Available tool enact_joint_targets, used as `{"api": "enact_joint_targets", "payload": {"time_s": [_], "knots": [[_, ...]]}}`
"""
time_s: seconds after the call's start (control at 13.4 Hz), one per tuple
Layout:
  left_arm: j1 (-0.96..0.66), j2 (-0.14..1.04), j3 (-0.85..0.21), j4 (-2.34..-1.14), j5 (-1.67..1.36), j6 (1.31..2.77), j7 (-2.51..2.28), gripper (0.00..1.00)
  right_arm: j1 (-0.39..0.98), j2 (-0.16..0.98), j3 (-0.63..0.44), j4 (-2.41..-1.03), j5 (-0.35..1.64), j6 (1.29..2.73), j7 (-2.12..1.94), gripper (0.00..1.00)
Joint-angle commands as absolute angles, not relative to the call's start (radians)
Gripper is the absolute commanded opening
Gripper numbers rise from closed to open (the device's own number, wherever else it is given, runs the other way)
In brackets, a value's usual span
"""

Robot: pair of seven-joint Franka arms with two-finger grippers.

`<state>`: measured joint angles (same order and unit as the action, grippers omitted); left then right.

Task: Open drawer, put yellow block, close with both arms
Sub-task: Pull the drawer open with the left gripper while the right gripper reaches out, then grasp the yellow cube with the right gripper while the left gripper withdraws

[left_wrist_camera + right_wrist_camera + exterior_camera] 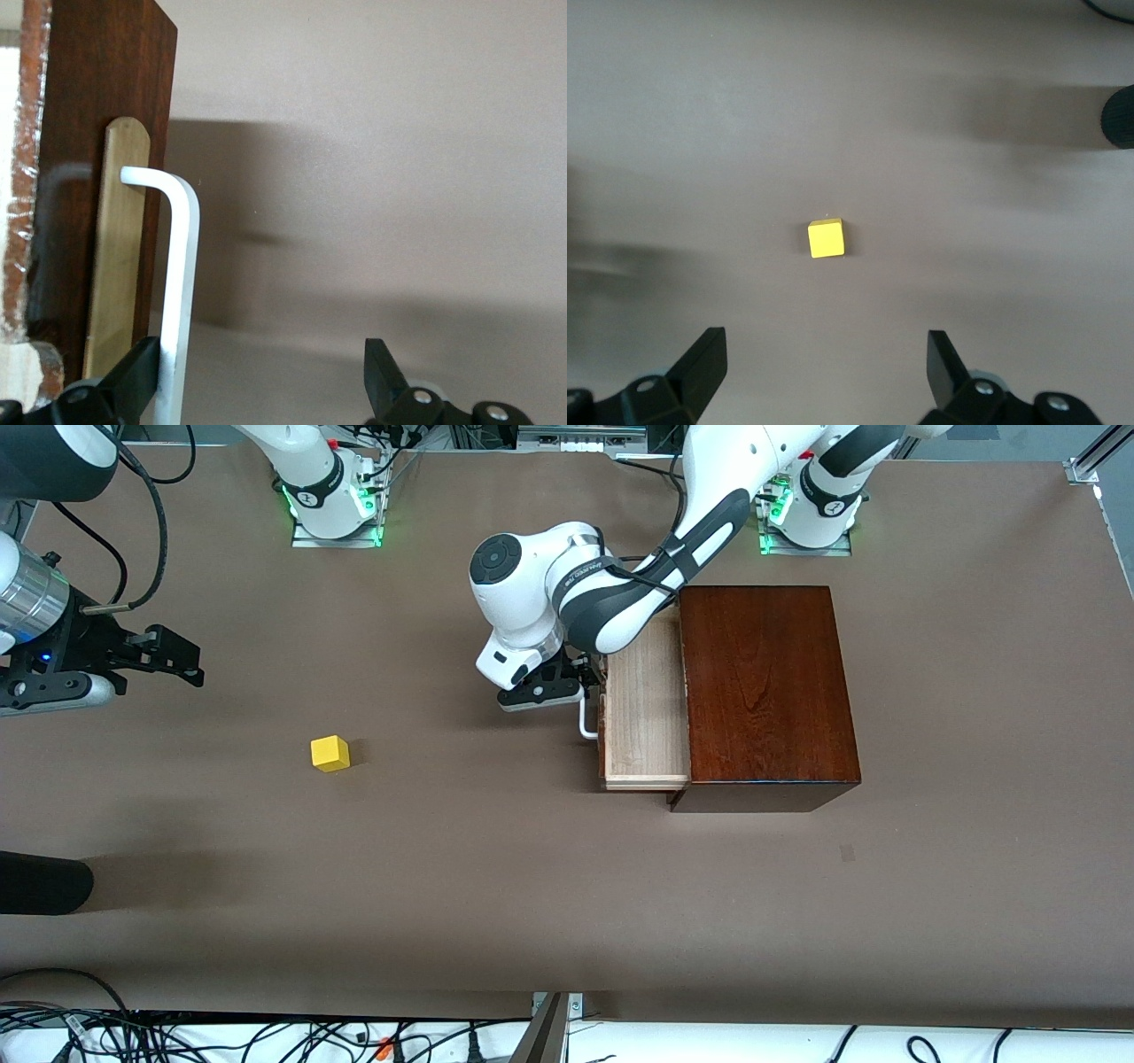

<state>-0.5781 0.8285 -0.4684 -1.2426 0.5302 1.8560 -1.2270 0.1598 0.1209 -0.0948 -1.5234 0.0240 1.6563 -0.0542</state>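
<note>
Yellow, bright and square-edged: the yellow block [330, 753] sits alone on the brown surface [496, 886], well apart from the box and toward the right arm's end of the surface. It looks stiff and light, probably wood or plastic, with flat faces that should take a pinch well; two facing sides are the place to grip, and nothing crowds it. In the right wrist view the block [826, 239] lies ahead of the right gripper [824, 367], jaws spread wide, nothing between them. That gripper [168, 657] hovers at about 10 o'clock from the block in the front view.

Outward now to the drawer [645, 717], its pale wood tray pulled partly out of the glossy mahogany box [766, 691], at roughly 3 o'clock from the block. It looks rigid and heavy enough to stay put. The left gripper [542, 689] is at the white handle [586, 722]; in the left wrist view the bar [177, 292] runs beside one finger [133, 376], jaws spread, not clamping it.

In the way? Only that left arm, hanging over the tray's mouth. A dark rounded object [44, 883] lies at the block's 8 o'clock, well clear.
</note>
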Motion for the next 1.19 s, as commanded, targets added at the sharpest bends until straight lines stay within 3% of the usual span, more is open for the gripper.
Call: {"api": "enact_joint_targets", "payload": {"time_s": [0.0, 0.37, 0.67, 0.89, 1.12], "knots": [[-0.606, 0.865, -0.468, -1.177, 0.509, 1.877, -1.244, 1.00, 0.153, 0.138, -0.095, -1.514, 0.040, 1.660, -0.061, 1.00], [-0.618, 0.871, -0.468, -1.166, 0.509, 1.913, -1.269, 1.00, 0.152, 0.245, -0.094, -1.517, 0.037, 1.652, -0.069, 1.00], [-0.611, 0.862, -0.468, -1.166, 0.508, 1.922, -1.270, 1.00, 0.140, 0.319, -0.095, -1.526, 0.048, 1.673, -0.302, 1.00], [-0.552, 0.787, -0.477, -1.181, 0.448, 1.854, -1.244, 1.00, 0.135, 0.337, -0.095, -1.682, 0.115, 1.867, -0.292, 1.00], [-0.454, 0.631, -0.476, -1.233, 0.290, 1.775, -1.111, 1.00, 0.135, 0.348, -0.095, -1.814, 0.129, 2.043, -0.246, 1.00]]}}
